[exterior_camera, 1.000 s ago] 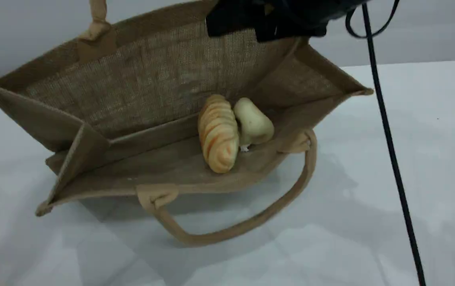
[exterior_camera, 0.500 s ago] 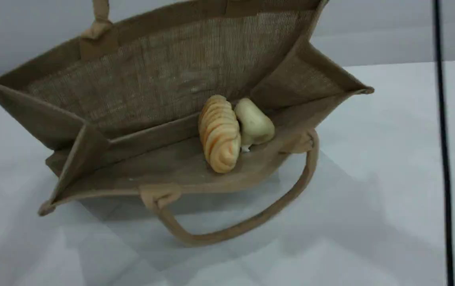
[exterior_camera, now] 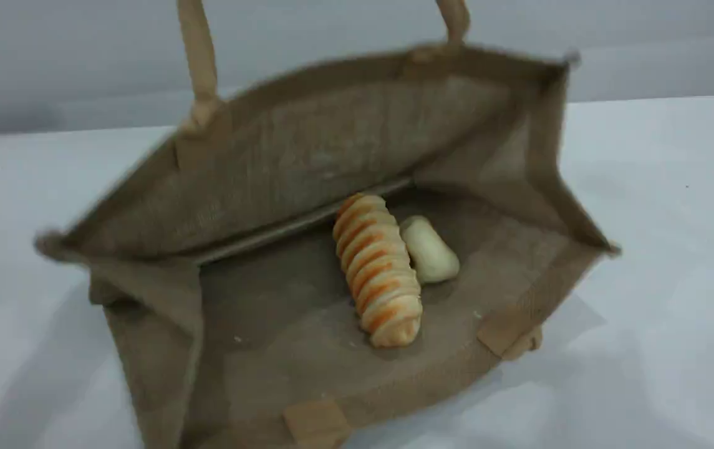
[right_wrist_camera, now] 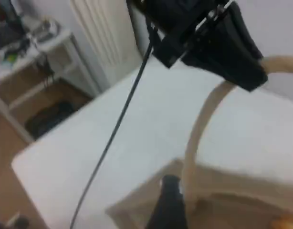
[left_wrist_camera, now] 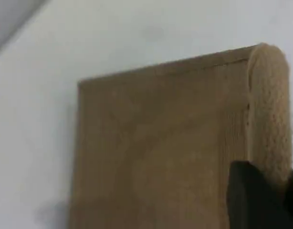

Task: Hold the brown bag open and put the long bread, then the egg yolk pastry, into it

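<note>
The brown bag (exterior_camera: 307, 156) stands open on the white table, its mouth toward the scene camera. Inside on its floor lie the striped long bread (exterior_camera: 376, 269) and, touching its right side, the pale egg yolk pastry (exterior_camera: 429, 249). The far handle (exterior_camera: 197, 62) runs up out of the top edge. The right wrist view shows my left gripper (right_wrist_camera: 249, 71) shut on that handle (right_wrist_camera: 199, 129), above the bag. The left wrist view shows the bag's panel (left_wrist_camera: 156, 152), the handle (left_wrist_camera: 270, 109) and one black fingertip (left_wrist_camera: 256, 195). My right gripper's fingertip (right_wrist_camera: 169, 205) hangs beside the handle, holding nothing.
White table (exterior_camera: 675, 218) surrounds the bag. A black cable (right_wrist_camera: 118, 124) hangs from the left arm across the right wrist view. Beyond the table's edge there stand a cluttered shelf unit (right_wrist_camera: 36, 43) and a white radiator (right_wrist_camera: 108, 33).
The bag has swung down and turned, and its floor now faces the camera. Bread and pastry shifted with it. The right arm and its black cable have left the scene view.
</note>
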You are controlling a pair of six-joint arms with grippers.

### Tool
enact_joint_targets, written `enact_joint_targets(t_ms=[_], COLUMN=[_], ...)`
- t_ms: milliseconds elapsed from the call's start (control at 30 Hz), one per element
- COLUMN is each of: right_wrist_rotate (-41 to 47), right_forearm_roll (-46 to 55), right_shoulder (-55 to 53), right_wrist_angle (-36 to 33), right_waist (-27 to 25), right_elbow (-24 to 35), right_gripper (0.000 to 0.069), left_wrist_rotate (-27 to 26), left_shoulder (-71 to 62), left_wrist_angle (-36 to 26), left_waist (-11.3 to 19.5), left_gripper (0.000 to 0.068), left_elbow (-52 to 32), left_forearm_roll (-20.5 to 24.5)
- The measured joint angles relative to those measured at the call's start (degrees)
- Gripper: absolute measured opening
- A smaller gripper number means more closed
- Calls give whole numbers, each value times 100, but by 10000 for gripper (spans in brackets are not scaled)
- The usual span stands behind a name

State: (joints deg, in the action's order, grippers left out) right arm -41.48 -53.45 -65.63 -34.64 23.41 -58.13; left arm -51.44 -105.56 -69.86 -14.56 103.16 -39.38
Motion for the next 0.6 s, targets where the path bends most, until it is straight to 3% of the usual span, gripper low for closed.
enact_joint_targets(t_ms=[400,600], right_wrist_rotate=[2572,3167], right_forearm_roll=[2827,3615], right_shoulder=[1036,1328], right_wrist_angle=[-1079,-1778], right_waist=[0,0], right_elbow=[0,0], right_gripper=[531,529], left_wrist_rotate=[-73,133], left_shoulder=[0,0], left_wrist_angle=[438,746], left_waist=[0,0], left_gripper=[99,190], left_elbow=[-1285,-1689], left_forearm_roll=[-165,-185])
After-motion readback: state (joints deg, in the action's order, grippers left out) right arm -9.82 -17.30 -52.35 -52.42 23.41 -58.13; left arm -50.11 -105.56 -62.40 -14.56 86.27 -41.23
